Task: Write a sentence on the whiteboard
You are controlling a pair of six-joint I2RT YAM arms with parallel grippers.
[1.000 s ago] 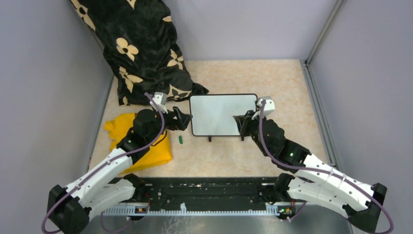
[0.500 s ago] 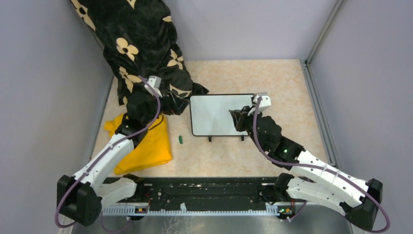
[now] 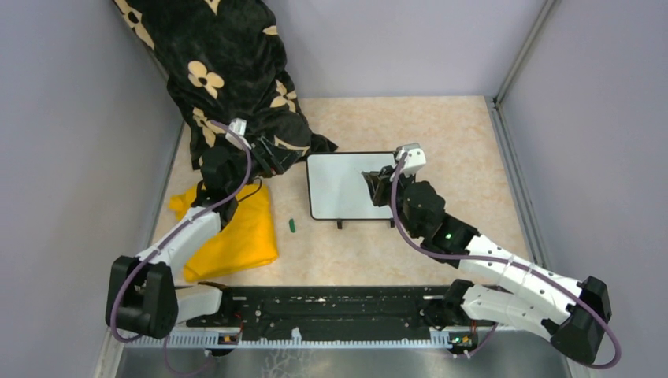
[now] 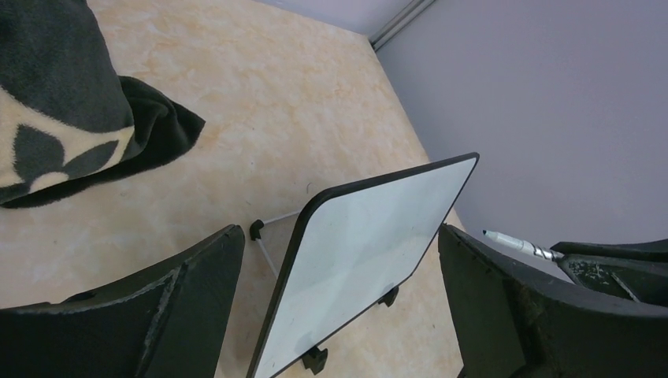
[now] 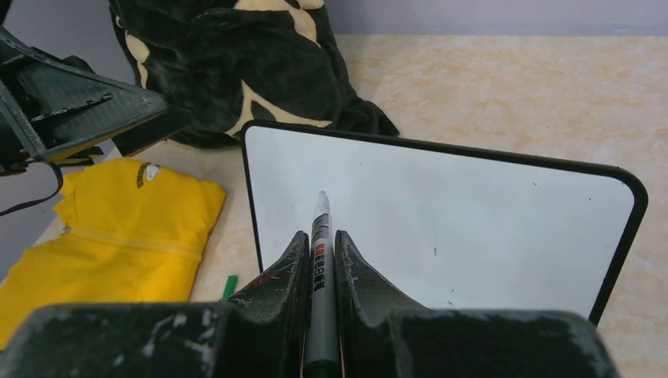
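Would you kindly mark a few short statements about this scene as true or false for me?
1. The right pincer is shut on a marker. True.
2. The whiteboard carries green writing. False: its face is blank.
3. A small green cap lies on the table between the yellow cloth and the whiteboard. True.
4. The left pincer grips the yellow cloth. False: it is open and empty, near the black flowered blanket.
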